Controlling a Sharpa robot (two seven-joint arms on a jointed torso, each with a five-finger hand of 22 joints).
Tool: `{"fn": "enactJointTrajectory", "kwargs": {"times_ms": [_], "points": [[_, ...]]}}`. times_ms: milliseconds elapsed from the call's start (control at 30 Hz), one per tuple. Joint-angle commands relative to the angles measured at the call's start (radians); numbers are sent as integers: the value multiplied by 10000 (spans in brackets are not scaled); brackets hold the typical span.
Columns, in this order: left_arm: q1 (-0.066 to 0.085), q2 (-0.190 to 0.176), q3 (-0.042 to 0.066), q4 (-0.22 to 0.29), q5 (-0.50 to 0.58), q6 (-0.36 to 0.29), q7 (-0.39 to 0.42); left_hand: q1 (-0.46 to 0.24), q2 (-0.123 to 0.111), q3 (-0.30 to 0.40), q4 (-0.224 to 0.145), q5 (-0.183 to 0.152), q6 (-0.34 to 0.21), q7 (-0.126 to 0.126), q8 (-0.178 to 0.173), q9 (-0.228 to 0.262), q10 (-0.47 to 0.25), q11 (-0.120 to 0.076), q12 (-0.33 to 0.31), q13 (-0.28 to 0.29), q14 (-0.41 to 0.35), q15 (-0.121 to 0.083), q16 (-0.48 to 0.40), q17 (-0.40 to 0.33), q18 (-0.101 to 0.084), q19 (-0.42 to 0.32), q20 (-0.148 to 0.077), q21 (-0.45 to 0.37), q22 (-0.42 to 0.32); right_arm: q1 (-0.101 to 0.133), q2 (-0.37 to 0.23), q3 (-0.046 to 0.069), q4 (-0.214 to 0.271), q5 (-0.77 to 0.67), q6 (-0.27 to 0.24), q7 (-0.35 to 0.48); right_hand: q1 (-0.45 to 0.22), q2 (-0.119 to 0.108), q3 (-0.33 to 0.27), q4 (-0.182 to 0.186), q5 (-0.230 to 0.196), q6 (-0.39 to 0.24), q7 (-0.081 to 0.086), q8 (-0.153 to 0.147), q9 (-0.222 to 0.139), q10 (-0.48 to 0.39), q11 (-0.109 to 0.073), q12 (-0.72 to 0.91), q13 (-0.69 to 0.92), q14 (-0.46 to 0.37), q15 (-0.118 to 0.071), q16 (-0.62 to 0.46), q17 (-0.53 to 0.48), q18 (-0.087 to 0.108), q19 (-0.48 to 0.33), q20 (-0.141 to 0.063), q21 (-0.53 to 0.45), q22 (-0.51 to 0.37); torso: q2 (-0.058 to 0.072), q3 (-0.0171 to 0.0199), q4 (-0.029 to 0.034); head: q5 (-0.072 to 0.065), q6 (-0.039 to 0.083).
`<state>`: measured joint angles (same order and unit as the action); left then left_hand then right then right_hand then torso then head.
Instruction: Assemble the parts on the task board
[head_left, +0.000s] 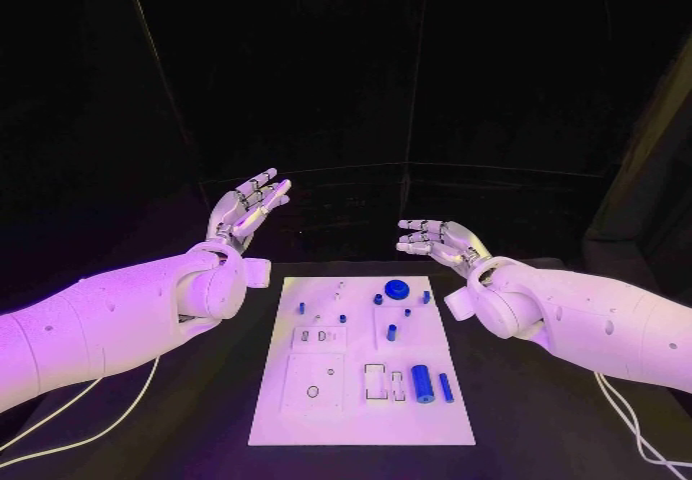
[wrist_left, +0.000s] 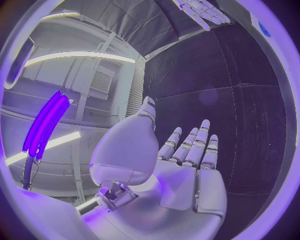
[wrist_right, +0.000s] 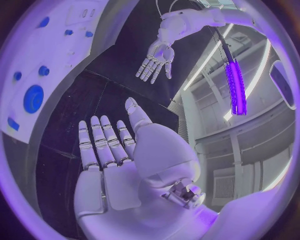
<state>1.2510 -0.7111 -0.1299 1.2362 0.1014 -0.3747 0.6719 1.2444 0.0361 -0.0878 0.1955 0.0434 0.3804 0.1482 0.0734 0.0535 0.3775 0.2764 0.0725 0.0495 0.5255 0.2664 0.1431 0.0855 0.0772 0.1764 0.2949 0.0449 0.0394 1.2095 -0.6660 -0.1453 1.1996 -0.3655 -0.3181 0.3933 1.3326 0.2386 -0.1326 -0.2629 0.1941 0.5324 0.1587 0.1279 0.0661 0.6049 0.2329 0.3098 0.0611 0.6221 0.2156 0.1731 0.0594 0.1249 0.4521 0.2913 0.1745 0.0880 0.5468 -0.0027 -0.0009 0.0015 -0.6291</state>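
The task board (head_left: 361, 400) lies mid-table before us, blue parts (head_left: 423, 383) on it. Our left hand (head_left: 248, 209) is raised beyond its far-left corner, fingers spread, holding nothing. Our right hand (head_left: 440, 241) hovers past the far-right corner, likewise spread and empty.

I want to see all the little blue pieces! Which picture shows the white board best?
The head view: the flat white rectangular task board lies whole between the arms, blue parts on it. The right wrist view catches a curved stretch of it with some parts; the left wrist view shows a sliver at the rim.
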Motion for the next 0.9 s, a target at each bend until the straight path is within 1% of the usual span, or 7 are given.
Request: {"fn": "enactJointTrajectory", "kwargs": {"times_ms": [33,167,267,367,600,733,900], "points": [[19,-90,-1,210,-165,831,496,235,37,-1,-208,25,709,1504,175,85,865,-63,181,70,752,-91,254,90,250,442,-7,192,90,201,50,8,-123,-2823,187,-325,803,-125,900,-287,-149,3092,870,360,5,2723,-383,-511,-23,3112,-500,238,35,600,2513,-85,1054,290,138,9,-29,63,70],[19,-284,-3,469,-239,932,445,435,68,-28,-480,29,1735,1474,399,181,2613,-199,556,196,1785,-311,615,188,471,1797,-18,684,359,406,28,20,-218,-3886,66,-437,772,-336,1143,-303,-32,3495,763,203,-15,3379,-531,-951,-24,3944,-746,182,55,613,3097,-299,1322,327,256,10,-8,25,148],[19,-484,-4,766,-357,1121,367,622,132,-41,-759,50,3600,1402,866,384,4311,-369,995,307,2806,-610,957,269,756,4004,-33,1532,779,579,-45,47,-232,-5143,163,-857,837,-450,1465,-308,105,3805,698,98,-7,3966,-659,-1224,-6,4667,-964,191,112,619,3545,-525,1576,388,315,6,29,11,150],[20,-682,-5,1078,-537,1354,273,677,237,-42,-897,37,4541,1269,1133,472,4930,-541,1191,326,3382,-812,1111,294,951,4780,-61,1880,904,765,-96,72,-200,-6237,283,-1340,771,-619,1717,-262,34,4184,611,82,-1,4595,-821,-1373,-9,5328,-1202,271,214,592,3987,-775,1943,536,442,45,75,-14,189],[25,-1221,-8,2001,-728,1607,165,683,431,-147,-1223,34,5252,906,1228,384,6118,-924,1404,314,4587,-1173,1305,300,1087,5807,-249,2150,929,1025,-77,121,-55,-9003,529,-2427,594,-1041,2101,-270,346,4839,306,12,35,5592,-1148,-1669,38,6577,-1606,540,594,601,4755,-1201,2857,963,702,41,151,-78,279],[32,-1515,-9,2582,-785,1700,174,636,507,-169,-1250,34,5306,892,1195,344,6192,-942,1354,287,4655,-1190,1250,277,1079,5882,-278,2124,897,1098,17,134,75,-10459,638,-2895,454,-1299,2140,-247,358,4991,176,-83,21,5937,-1318,-1770,53,7546,-1880,999,980,595,5399,-1555,3627,1352,902,-1,215,-99,336],[39,-1692,-11,3189,-950,1784,125,474,532,-280,-1220,32,5327,903,1137,291,6210,-929,1266,249,4670,-1180,1155,241,1070,5904,-280,2059,845,1162,169,145,309,-12105,852,-3536,209,-1703,2133,-234,377,4948,14,-315,-5,6304,-1515,-1827,97,8805,-2148,1855,1667,598,6199,-1959,4607,1852,1157,23,266,-117,428]]}}
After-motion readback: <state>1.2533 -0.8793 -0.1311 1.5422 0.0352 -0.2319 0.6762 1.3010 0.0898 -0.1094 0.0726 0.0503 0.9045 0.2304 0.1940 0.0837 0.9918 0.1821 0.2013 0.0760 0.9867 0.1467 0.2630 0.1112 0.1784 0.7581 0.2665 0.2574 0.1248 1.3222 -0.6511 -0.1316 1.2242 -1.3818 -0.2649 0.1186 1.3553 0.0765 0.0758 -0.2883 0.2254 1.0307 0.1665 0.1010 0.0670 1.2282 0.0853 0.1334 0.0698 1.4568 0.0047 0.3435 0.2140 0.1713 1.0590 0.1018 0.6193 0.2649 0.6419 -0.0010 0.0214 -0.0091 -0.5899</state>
